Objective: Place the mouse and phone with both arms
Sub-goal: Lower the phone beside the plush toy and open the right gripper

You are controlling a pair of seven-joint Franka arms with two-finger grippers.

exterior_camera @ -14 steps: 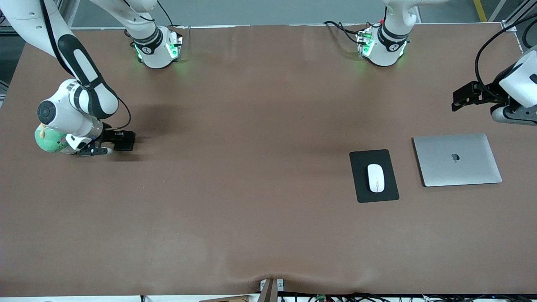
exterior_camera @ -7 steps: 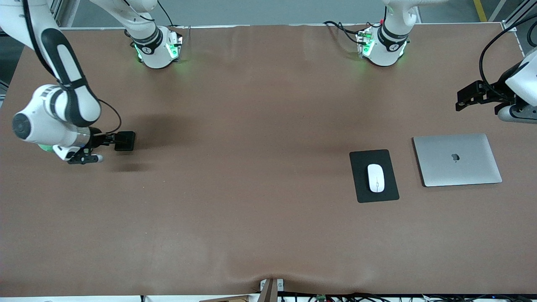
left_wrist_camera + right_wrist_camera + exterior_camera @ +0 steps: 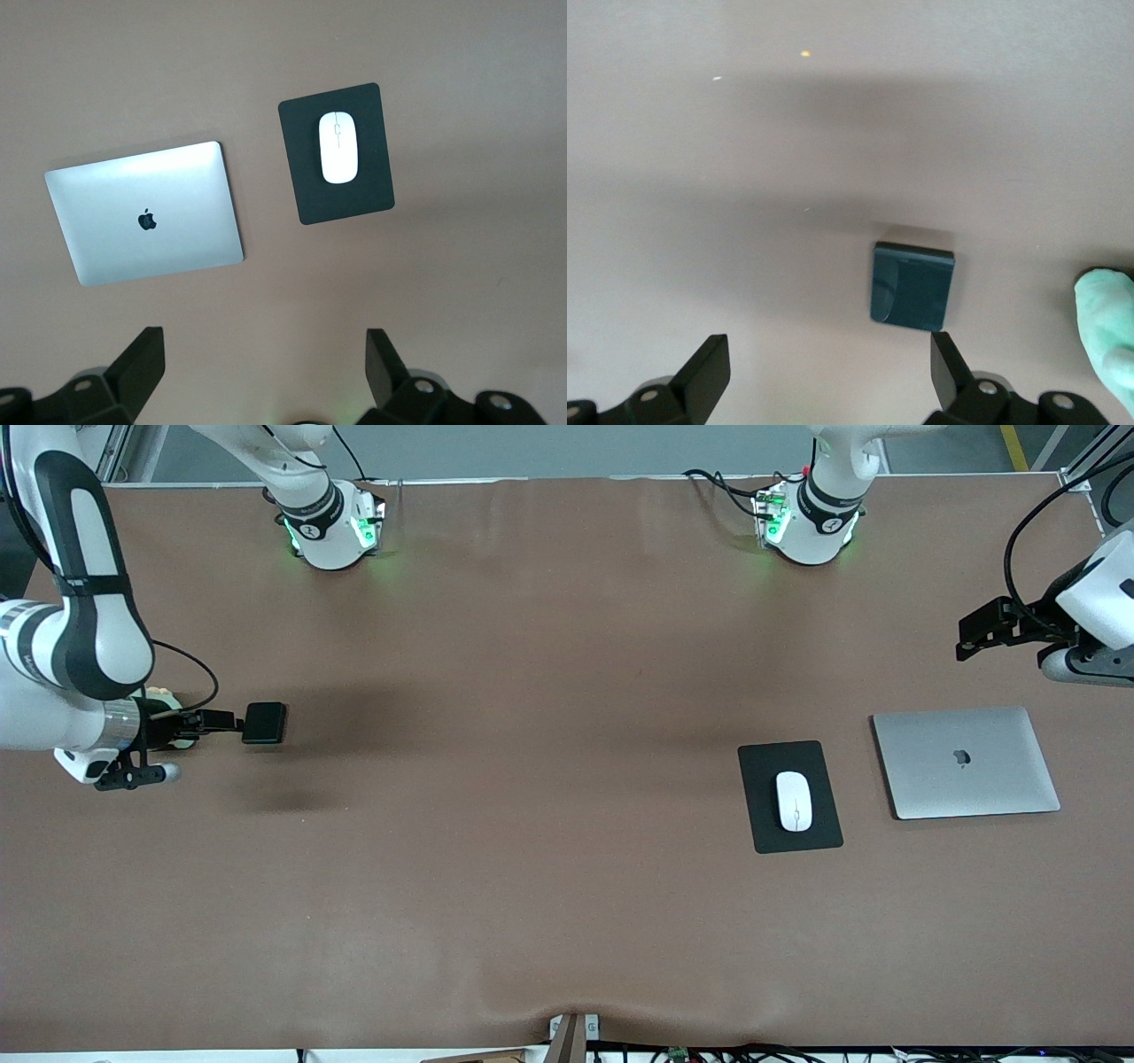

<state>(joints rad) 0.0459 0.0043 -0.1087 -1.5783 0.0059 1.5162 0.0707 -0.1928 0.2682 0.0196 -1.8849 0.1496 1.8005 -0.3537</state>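
Observation:
The black phone (image 3: 264, 723) lies flat on the table toward the right arm's end; the right wrist view shows it (image 3: 912, 285) just ahead of one fingertip. My right gripper (image 3: 133, 777) (image 3: 830, 345) is open and empty, up in the air beside the phone. The white mouse (image 3: 795, 801) lies on a black mouse pad (image 3: 766, 762) toward the left arm's end; both show in the left wrist view, the mouse (image 3: 337, 146) on the pad (image 3: 368, 190). My left gripper (image 3: 1067, 667) (image 3: 266, 341) is open and empty, held high beside the laptop.
A closed silver laptop (image 3: 966, 762) lies beside the mouse pad, at the left arm's end; it also shows in the left wrist view (image 3: 146, 212). A green plush toy (image 3: 1109, 332) sits by the phone, mostly hidden under the right arm in the front view.
My right arm has drawn back from the phone toward its end of the table and risen. The phone stays where it lay. The left arm has barely moved.

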